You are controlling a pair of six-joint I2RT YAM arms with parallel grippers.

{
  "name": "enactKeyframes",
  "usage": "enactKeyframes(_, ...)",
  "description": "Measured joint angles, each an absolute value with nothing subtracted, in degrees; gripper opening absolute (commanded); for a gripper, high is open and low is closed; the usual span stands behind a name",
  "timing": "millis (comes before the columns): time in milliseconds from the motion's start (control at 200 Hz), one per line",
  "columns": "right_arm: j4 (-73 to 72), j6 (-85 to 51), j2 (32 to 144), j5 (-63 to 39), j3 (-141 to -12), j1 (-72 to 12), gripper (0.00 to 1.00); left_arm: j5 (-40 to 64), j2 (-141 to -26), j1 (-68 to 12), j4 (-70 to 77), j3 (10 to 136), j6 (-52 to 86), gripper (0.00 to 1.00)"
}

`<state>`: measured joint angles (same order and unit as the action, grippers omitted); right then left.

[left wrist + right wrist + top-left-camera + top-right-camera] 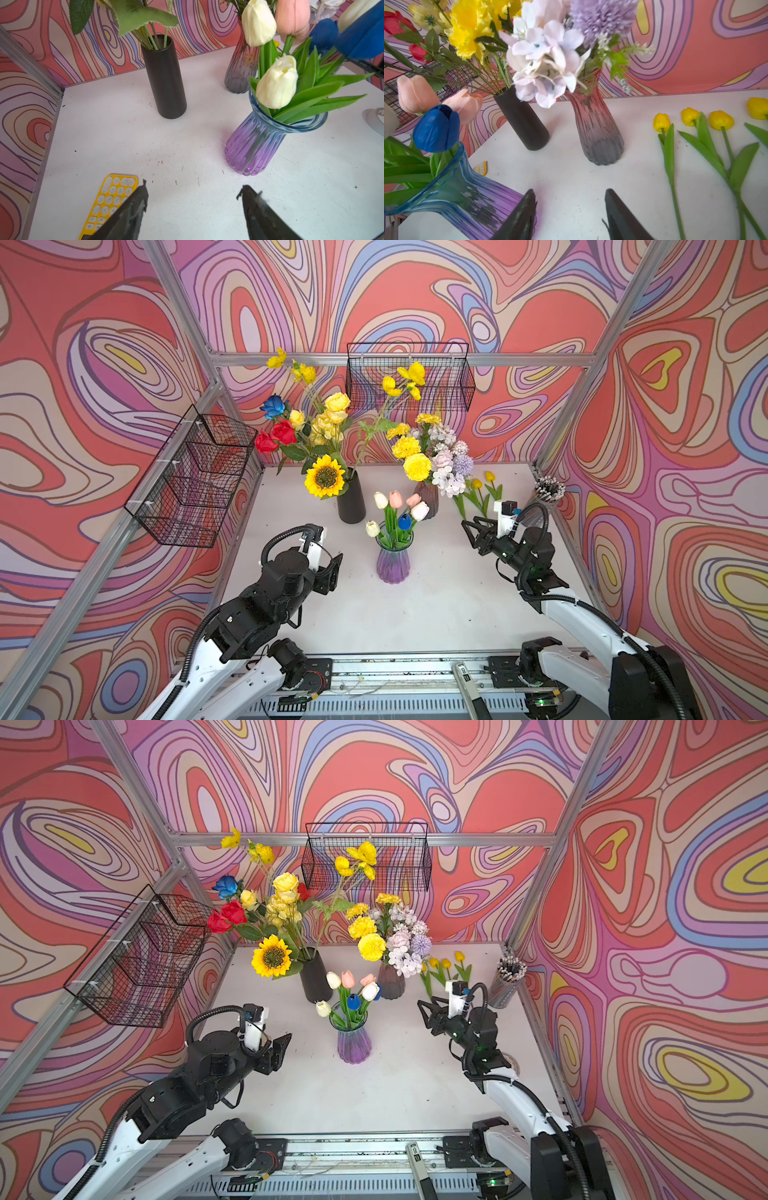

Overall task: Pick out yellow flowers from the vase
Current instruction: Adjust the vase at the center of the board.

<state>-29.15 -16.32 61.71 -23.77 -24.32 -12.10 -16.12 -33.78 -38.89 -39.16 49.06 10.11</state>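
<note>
Honestly, the right gripper is hovering empty, jaws apart, so it should be grabbing the yellow marigolds low down.

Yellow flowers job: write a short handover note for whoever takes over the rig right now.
Left gripper: open, empty, beside the purple vase, not touching it.
Right gripper: open, empty, between the purple vase and the laid-out tulips.
Done: four yellow tulips lie on the table on the robot's right. The purple vase shows only white, pink and blue tulips.
Left: sunflower, yellow roses and small yellow blossoms in the black vase; yellow marigolds in the pink vase.
</note>
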Motion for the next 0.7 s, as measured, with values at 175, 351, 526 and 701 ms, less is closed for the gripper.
enactKeyframes(175, -31.46, -13.89, 65.89, -18.87, -26.02, -19.66, 0.51, -16.08, -33.67, -38.89, -39.18, 49.06, 10.11, 0.75)
enactKeyframes(351, -33.58, -10.87, 70.39, -15.53, -32.36, -24.08, 0.45, -16.1, -32.88, -38.89, -39.18, 49.06, 10.13, 0.75)
enactKeyframes(526, -35.24, -7.55, 75.09, -11.27, -38.22, -27.64, 0.42, -16.1, -32.51, -38.89, -39.2, 49.06, 10.13, 0.75)
enactKeyframes(701, -35.64, -3.31, 79.02, -4.73, -43.07, -31.97, 0.39, -16.14, -32.23, -38.89, -39.24, 49.06, 10.13, 0.75)
